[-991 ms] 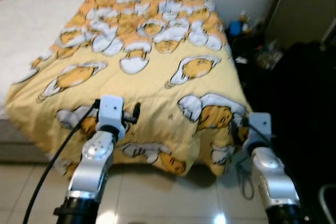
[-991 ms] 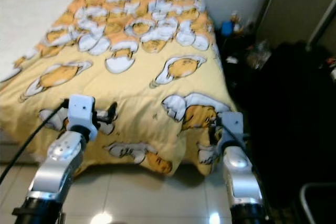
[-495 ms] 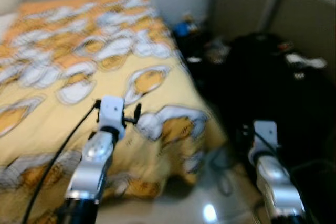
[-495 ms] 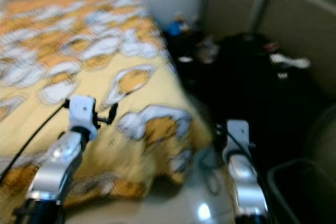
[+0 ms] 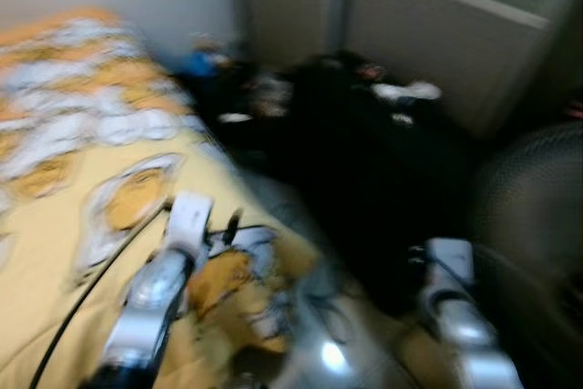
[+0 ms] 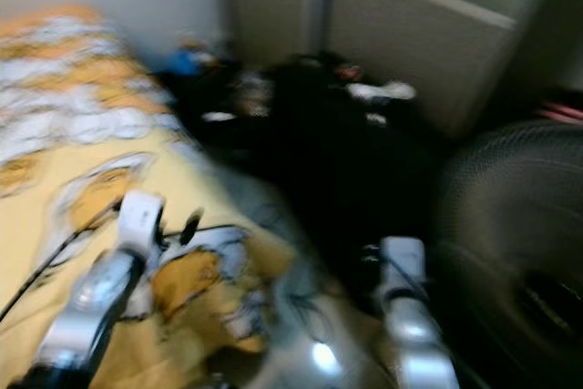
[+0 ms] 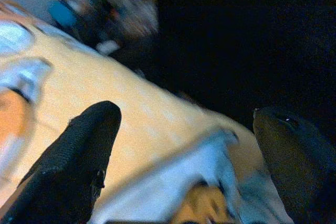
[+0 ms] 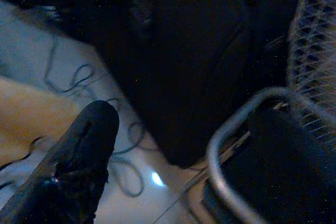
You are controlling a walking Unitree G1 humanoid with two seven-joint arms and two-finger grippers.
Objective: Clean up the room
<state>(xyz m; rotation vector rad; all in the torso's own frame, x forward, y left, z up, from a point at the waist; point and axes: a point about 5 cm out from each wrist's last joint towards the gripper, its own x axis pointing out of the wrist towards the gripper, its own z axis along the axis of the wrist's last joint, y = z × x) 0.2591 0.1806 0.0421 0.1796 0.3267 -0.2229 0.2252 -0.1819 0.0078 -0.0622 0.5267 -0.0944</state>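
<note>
Half the head views, blurred throughout, go to a bed [image 5: 55,252] under a yellow duvet [image 5: 64,179] printed with white and orange cartoon figures, which fills the robot's left. Beige wall panels [image 5: 428,43] rise behind. A large black heap [image 5: 364,161] lies on the floor just beside the bed, with pale scraps [image 5: 405,91] on top and small clutter, one piece blue [image 5: 196,63], near the wall. A dark mesh fan guard [image 6: 510,225] stands at the right. Glossy tile [image 8: 63,77] carries a thin looped cable [image 8: 126,177]. The left gripper [image 7: 184,150] hangs over the duvet's corner, fingers spread wide and holding nothing. The right gripper [image 8: 178,166] hovers above the tile by a metal rim [image 8: 231,140], likewise spread and empty. No writing can be read.
</note>
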